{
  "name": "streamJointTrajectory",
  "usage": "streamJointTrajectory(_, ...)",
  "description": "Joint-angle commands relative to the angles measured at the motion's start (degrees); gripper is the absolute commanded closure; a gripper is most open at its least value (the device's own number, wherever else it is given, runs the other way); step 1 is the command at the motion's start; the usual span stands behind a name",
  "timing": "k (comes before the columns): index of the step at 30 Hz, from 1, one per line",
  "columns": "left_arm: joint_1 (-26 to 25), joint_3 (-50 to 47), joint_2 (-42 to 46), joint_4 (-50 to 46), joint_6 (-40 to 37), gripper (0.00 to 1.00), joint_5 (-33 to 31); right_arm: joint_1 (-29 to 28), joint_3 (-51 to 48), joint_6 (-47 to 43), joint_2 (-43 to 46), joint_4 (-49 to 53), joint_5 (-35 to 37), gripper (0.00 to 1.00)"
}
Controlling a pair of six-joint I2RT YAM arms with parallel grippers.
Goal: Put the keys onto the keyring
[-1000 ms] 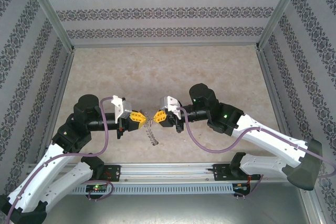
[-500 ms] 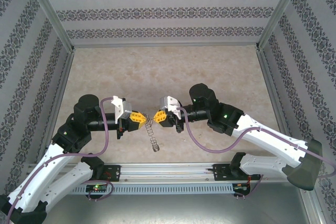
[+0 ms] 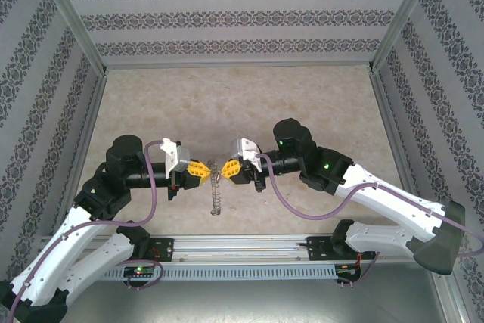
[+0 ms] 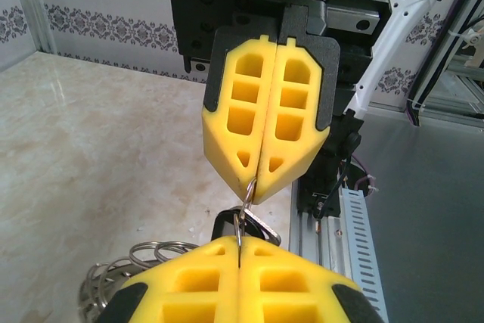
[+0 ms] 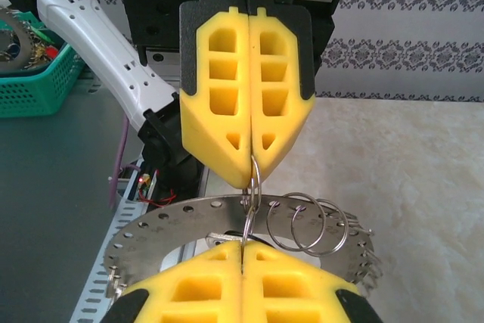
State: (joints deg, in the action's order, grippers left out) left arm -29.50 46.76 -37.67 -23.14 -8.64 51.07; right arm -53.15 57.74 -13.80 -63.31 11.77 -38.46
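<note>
Keyring [image 3: 215, 191] now straighter, slightly farther left

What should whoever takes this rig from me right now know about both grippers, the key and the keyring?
Left gripper: shut, pinching a thin silvery wire loop.
Right gripper: shut on a second loop linked to the first, tip to tip with the left.
Tiny dark oval key: at the left gripper's fingertips.
Large flat grey metal keyring: hangs below both tips.
Done: key and keyring are held up between the grippers.
To do: threading cannot be confirmed; check before releasing.
</note>
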Motion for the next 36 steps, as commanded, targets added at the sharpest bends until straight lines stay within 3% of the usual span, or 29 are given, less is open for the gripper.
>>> streamJointTrajectory(1,0.7,2.2,0.0,0.5,-1.5,1.0,2.0,-0.3,2.3,-0.8,-0.1,1.6,-2.4,1.0)
streamJointTrajectory(36,0.7,3.7,-0.4,-1.5,-3.2,1.0,3.5,1.1,1.5,0.0,0.3,0.8,-2.5,1.0)
